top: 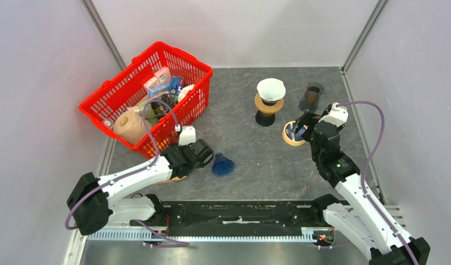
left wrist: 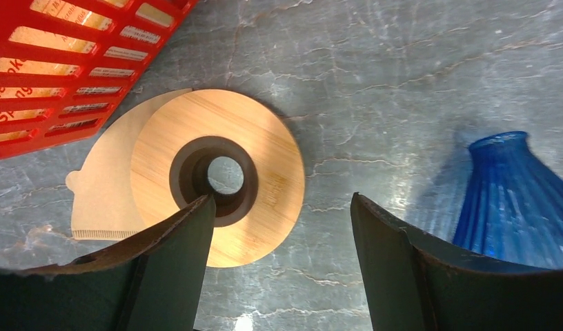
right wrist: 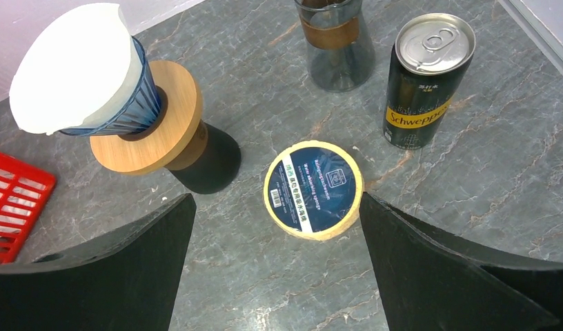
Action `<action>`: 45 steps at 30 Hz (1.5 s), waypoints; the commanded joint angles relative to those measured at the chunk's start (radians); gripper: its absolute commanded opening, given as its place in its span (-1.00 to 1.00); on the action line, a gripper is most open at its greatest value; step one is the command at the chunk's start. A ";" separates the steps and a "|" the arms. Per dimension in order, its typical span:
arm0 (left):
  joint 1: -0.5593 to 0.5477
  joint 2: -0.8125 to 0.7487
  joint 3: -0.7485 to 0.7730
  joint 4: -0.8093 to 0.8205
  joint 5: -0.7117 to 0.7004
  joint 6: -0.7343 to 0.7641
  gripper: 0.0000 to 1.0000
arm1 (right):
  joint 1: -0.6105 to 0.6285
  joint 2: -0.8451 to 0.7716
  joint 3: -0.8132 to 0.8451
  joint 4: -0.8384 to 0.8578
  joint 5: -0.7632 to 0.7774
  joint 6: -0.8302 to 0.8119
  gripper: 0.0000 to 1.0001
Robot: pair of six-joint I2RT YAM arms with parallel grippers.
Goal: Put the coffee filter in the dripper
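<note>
Grey marbled tabletop (top: 251, 160), pale lilac walls (top: 41, 66) on 3 sides, metal posts (top: 104, 33) in the back corners. That was the room.

Task item: the white filter (right wrist: 72, 65) was a clean paper cone, mouth flared wide. It sat inside the dripper (right wrist: 130, 107), upper centre of the top view. The dripper was blue ribbed glass on a wooden collar (right wrist: 165, 131), atop a black stand (right wrist: 210, 165).

A brown filter (left wrist: 103, 193) lay flat at lower left of the top view, partly under a loose wooden disc (left wrist: 265, 158) w/ a dark centre hole. Just right of that, a spare blue cone (left wrist: 513, 200) lay tipped on its side.

Left gripper (left wrist: 282, 207) hung over the disc, jaws spread wide, nothing between them. 1 finger overlapped the disc's edge in its wrist view; couldn't tell if it touched. Right gripper (right wrist: 277, 200) was at centre right, jaws as wide as they go, gripping nothing, w/ a round yellow sponge on the table below the gap.

Count:
- 2 filters (1 white, 1 brown)
- 2 blue glass cones
- 2 wooden rings
- 1 Schweppes can (right wrist: 420, 89), upright
- 1 glass carafe (right wrist: 334, 41), near the can
- 1 round sponge
- 1 red basket (top: 115, 83) of groceries, upper left
- 2 arms
</note>
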 commanded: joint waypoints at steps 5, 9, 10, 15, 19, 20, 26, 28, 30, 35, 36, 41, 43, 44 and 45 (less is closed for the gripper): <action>-0.005 0.131 -0.015 0.087 -0.076 -0.059 0.58 | 0.000 0.004 0.007 0.031 0.027 -0.009 0.95; -0.005 0.177 -0.036 0.135 -0.039 -0.056 0.58 | 0.001 -0.004 0.005 0.030 0.030 -0.008 0.94; -0.005 0.183 -0.042 0.135 -0.036 -0.067 0.57 | 0.000 -0.004 0.003 0.031 0.030 -0.010 0.95; 0.001 0.203 -0.092 0.168 -0.032 -0.115 0.57 | 0.000 -0.008 0.001 0.027 0.033 -0.011 0.94; 0.013 0.209 -0.120 0.211 -0.007 -0.125 0.53 | 0.000 -0.005 0.002 0.025 0.035 -0.010 0.94; 0.016 0.208 -0.127 0.215 -0.002 -0.129 0.48 | 0.000 -0.006 0.003 0.022 0.035 -0.010 0.94; 0.017 0.195 -0.139 0.218 -0.004 -0.128 0.11 | -0.001 0.001 0.003 0.020 0.039 -0.009 0.95; 0.017 0.187 -0.134 0.217 -0.001 -0.121 -0.04 | 0.000 0.006 0.006 0.017 0.037 -0.007 0.95; 0.017 0.167 -0.126 0.215 0.004 -0.107 -0.19 | 0.000 0.006 0.008 0.015 0.036 -0.006 0.94; 0.017 0.087 -0.113 0.208 0.005 -0.063 -0.49 | -0.001 -0.005 0.009 0.009 0.032 -0.003 0.94; 0.017 0.065 -0.110 0.208 0.005 -0.050 -0.52 | 0.000 -0.008 0.009 0.008 0.030 -0.002 0.94; 0.017 -0.037 -0.084 0.201 0.010 0.006 -0.73 | -0.001 -0.019 0.018 0.001 0.003 0.002 0.94; 0.017 -0.075 -0.062 0.204 0.021 0.061 -0.82 | 0.000 -0.020 0.036 -0.024 -0.033 0.003 0.94; 0.017 -0.092 -0.047 0.218 0.040 0.107 -0.84 | 0.000 -0.021 0.048 -0.034 -0.061 0.004 0.94; 0.016 -0.109 -0.028 0.242 0.064 0.153 -0.91 | 0.000 -0.021 0.063 -0.051 -0.096 0.002 0.94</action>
